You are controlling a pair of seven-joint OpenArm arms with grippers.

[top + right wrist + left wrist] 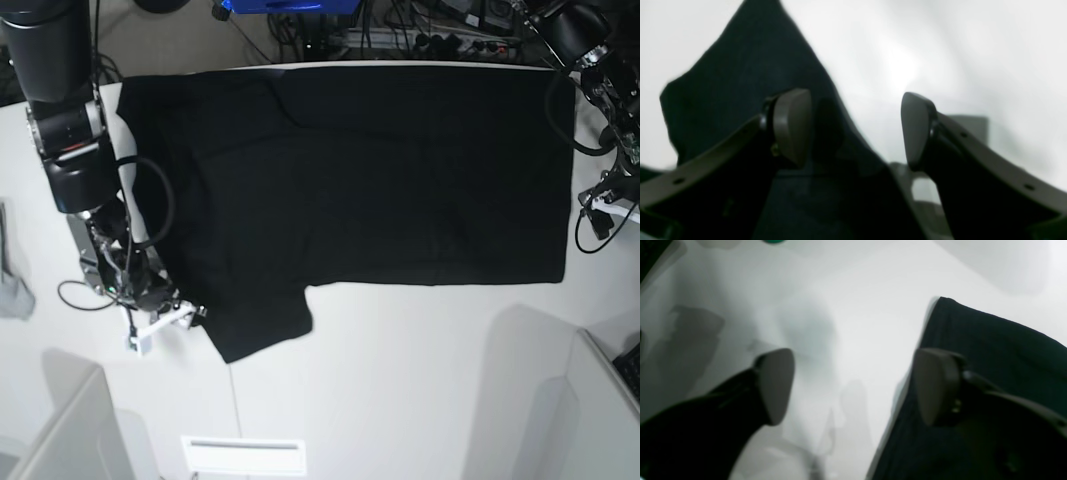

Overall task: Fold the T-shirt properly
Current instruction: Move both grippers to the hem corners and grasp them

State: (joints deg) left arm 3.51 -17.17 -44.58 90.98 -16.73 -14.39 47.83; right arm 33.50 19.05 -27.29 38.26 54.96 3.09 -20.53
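The T-shirt [380,190] lies spread flat and plain side up across the far half of the white table [400,400], its body reaching from the table's far edge toward the middle, with one short sleeve [255,325] jutting toward the near side at the base view's left. The right gripper [165,315] sits low at the table beside that sleeve, just off the shirt's left edge. In the right wrist view the right gripper [855,128] has its jaws parted wide with nothing between them; one pad [791,125] hangs over the black cloth [750,86] and the other over bare table, so the shirt's edge runs through the gap. The left gripper [853,386] likewise stands wide apart and holds nothing, one pad [935,385] above the dark fabric [1000,350] and the other above the white surface beside the shirt's edge. In the base view the left arm [600,90] is at the shirt's right edge, and its fingertips cannot be made out there. A small grey cloth [12,290] lies at the table's left edge, well apart from the shirt.
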